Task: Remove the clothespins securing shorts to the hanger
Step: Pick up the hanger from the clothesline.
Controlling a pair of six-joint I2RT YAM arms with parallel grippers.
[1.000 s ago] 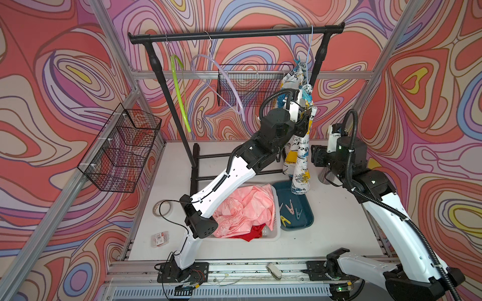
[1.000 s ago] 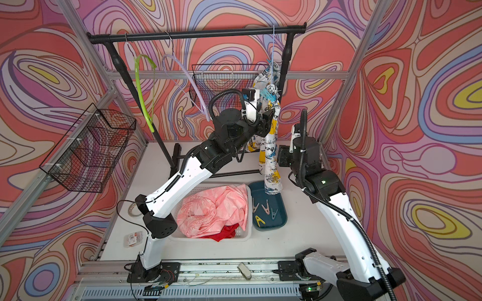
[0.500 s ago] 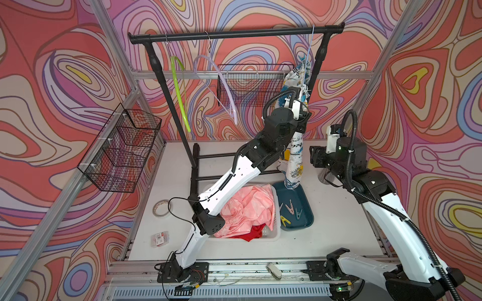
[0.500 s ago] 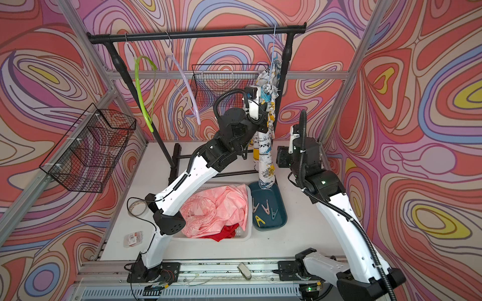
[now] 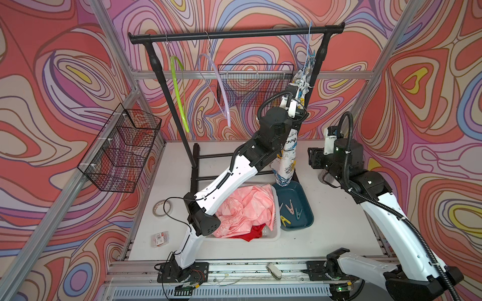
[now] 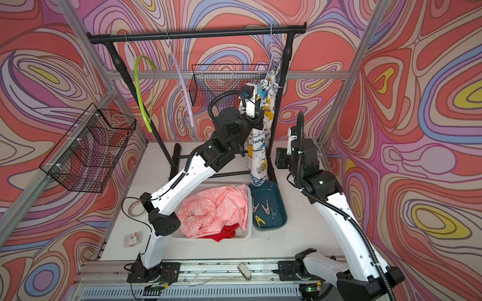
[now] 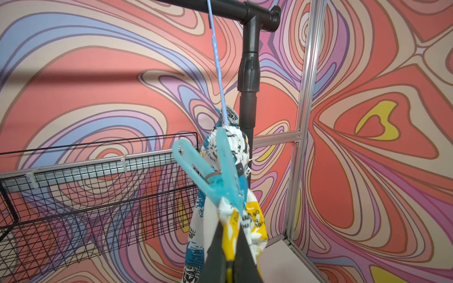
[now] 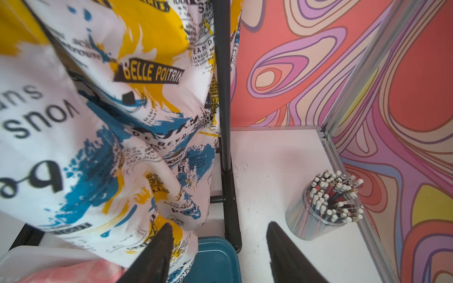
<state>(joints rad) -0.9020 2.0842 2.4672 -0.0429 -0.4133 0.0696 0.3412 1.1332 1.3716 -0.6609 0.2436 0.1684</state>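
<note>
The light-blue clothespin (image 7: 215,183) is clipped on the bunched waist of the newspaper-print shorts (image 7: 255,220), where they hang from the blue hanger (image 7: 216,61) at the right end of the black garment rack (image 5: 234,34). The left arm (image 5: 234,172) reaches steeply up from its base, elbow low over the white basket (image 5: 276,229), wrist raised against the shorts. The left gripper (image 7: 230,227) sits just below the clothespin with its jaws closed on a fold of the cloth — a yellow strip of fabric shows pinched between them. In both top views its fingers are lost against the shorts.

The right arm (image 5: 378,203) bends forward and holds the right gripper (image 8: 219,224) low, near the rack's right upright and beside the lower half of the shorts. Its jaws stand apart with nothing between them. One finger lies close to the hem, but whether it touches cannot be told.

The hem hangs over the rear end of a teal tray (image 5: 307,206), where four loose clothespins (image 5: 289,207) lie — one yellow, the rest pink-beige and grey-teal. Pink shorts (image 5: 245,206) and red shorts (image 5: 254,233) are heaped in the white basket just beside the tray. A green hanger (image 5: 178,91) and a lilac hanger (image 5: 221,88) hang bare on the rack. A clear cup of pencils (image 8: 326,208) stands in the table's far right corner, and a tape roll (image 5: 162,208) lies left of the basket.
</note>
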